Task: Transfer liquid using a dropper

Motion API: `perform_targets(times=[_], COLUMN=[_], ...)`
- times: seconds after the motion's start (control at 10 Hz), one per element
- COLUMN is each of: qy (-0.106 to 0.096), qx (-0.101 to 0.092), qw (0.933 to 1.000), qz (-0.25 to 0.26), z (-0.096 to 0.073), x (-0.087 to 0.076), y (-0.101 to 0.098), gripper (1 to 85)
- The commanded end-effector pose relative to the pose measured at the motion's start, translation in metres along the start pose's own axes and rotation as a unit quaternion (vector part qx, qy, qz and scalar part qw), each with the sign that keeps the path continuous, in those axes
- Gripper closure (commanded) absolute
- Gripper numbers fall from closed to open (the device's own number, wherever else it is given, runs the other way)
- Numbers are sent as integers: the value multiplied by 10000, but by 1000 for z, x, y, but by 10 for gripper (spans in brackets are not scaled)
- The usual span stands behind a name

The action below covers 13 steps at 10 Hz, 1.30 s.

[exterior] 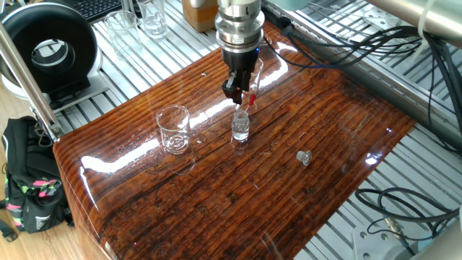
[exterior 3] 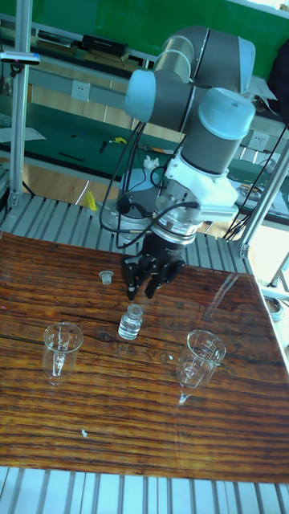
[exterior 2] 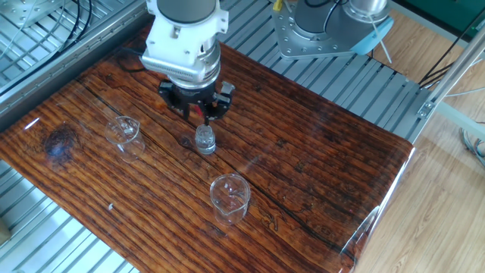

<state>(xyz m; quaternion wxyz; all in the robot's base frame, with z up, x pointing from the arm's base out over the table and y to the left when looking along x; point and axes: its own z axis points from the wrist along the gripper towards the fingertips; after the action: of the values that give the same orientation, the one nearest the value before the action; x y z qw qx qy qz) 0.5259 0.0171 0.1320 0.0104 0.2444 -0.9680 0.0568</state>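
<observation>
Near the worktop middle | your tool hung just above the vial, pinching the dropper upright | tip pointed down over the vial's mouth.

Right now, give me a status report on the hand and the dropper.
Hand shut on dropper, red bulb showing. Dropper above the small vial, tip hard to make out. Two beakers stand aside, nothing in the way.
</observation>
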Motion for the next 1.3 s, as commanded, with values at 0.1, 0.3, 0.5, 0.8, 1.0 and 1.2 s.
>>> perform_targets(times=[0.1, 0.3, 0.5, 0.8, 1.0, 1.2], qy=[-28, 137, 449, 399, 666, 638], qx=[-306, -204, 317, 205, 397, 428], qw=[9963, 9917, 9895, 9841, 9772, 9738], qz=[-808, -1265, -1333, -1721, -1979, -2140], z=[-1, 0, 6, 14, 20, 31], x=[-18, -14, -2, -4, 5, -3], y=[31, 29, 10, 23, 19, 23], gripper=[450, 450, 460, 460, 460, 460])
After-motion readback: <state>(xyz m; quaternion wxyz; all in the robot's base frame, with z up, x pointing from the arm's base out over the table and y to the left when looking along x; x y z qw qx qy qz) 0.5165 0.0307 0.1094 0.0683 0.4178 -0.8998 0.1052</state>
